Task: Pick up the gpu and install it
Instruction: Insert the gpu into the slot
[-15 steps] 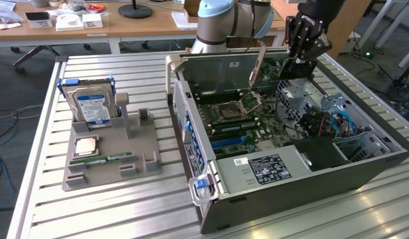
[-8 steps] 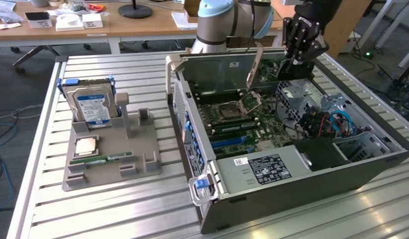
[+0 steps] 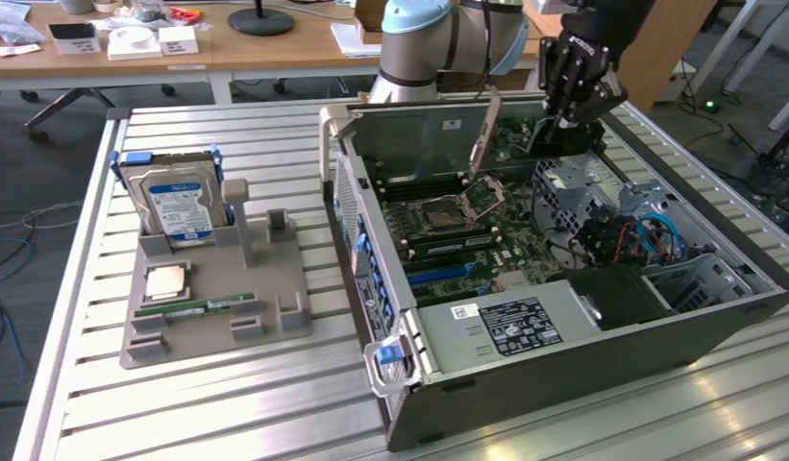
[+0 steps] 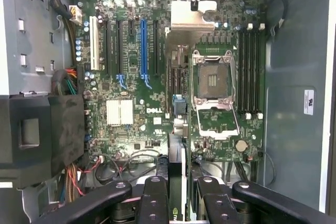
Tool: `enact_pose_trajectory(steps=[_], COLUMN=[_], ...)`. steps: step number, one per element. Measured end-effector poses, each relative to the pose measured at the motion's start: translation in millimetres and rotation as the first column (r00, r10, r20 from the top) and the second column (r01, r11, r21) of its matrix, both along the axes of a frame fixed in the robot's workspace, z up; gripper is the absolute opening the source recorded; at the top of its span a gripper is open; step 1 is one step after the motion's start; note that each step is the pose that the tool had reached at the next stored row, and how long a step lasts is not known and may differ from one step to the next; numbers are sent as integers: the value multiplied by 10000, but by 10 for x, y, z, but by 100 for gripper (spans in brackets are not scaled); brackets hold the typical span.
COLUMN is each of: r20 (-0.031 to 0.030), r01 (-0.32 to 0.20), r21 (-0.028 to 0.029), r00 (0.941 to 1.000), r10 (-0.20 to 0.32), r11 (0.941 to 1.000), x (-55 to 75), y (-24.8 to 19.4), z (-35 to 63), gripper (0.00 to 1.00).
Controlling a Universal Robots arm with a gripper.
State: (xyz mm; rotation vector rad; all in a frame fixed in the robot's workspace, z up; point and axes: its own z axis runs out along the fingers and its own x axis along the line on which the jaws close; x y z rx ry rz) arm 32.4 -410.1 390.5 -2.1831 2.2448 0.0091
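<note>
Closest to the wrist camera, the black fingers [image 4: 155,198] of the gripper [image 4: 178,184] are seen clamped on the gpu [image 4: 176,156], which is held on edge between them. Just its thin edge and metal bracket are presented, so its flat faces are hidden, and one end is cut off behind the fingers. Its long axis is seen running parallel to the blue expansion slot [image 4: 143,45] on the motherboard [image 4: 131,114], beside the open CPU socket [image 4: 212,82]. In the exterior view the gripper is placed over the far part of the open computer case [image 3: 561,355], toward the exterior view's right. The gpu is seen there as a green board with a metal bracket beneath it. Whether the card touches the board cannot be told.
</note>
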Motion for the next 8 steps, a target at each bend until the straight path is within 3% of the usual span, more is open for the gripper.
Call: enact_pose_trajectory(steps=[8], r20=[1], r01=[-104], r21=[-2], r00=[9999], r10=[104], r11=[9999], x=[-88], y=[-9], z=[-76], gripper=[26])
